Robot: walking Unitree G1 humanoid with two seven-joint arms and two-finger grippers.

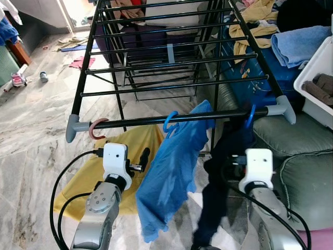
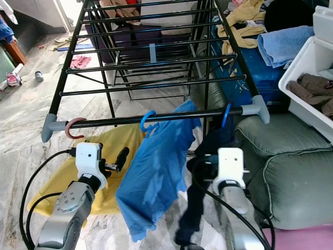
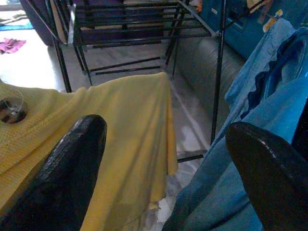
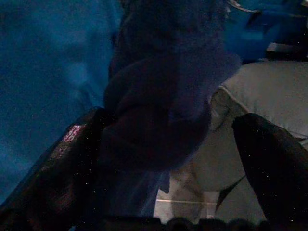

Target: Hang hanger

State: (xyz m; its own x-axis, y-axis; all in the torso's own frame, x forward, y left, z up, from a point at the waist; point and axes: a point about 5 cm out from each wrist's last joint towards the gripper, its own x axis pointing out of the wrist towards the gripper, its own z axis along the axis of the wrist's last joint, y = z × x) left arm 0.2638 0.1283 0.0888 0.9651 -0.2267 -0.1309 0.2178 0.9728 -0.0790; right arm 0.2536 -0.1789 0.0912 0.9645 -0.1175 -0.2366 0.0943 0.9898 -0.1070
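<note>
Fingers of the right gripper (image 4: 163,159) spread wide, released, around the dark garment (image 1: 221,177) hanging from its blue hanger (image 1: 250,115) directly above them; left gripper (image 3: 163,159) likewise open.

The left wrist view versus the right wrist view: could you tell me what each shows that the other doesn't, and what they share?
Left wrist alone: the yellow garment draped below the drying rack, seen between the open left claw fingers. Right wrist alone: the dark navy garment between the open right claw fingers, with the grey-green cushion behind. Both: the blue garment hanging beside each claw.
</note>
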